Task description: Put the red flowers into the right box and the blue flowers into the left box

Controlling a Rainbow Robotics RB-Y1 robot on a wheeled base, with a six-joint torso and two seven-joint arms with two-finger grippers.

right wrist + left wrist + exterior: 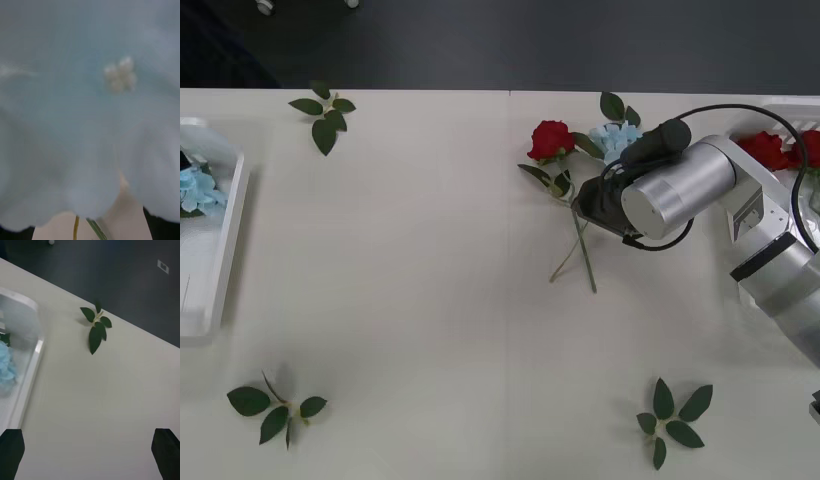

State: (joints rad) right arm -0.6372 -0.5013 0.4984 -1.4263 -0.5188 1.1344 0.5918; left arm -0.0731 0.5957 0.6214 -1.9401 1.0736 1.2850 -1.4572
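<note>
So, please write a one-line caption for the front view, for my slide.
Right gripper reaches over a red rose and blue flower lying mid-table.

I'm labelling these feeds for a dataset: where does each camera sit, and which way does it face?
Front view: above the arms, looking down at the table; the right arm reaches to the loose blue flower.
Right wrist view: on the right wrist, pressed close to that blue flower.
Left wrist view: on the left wrist, facing the left box and a leaf sprig; the left claw is open.
Shared: front and left wrist views both show the left box.
</note>
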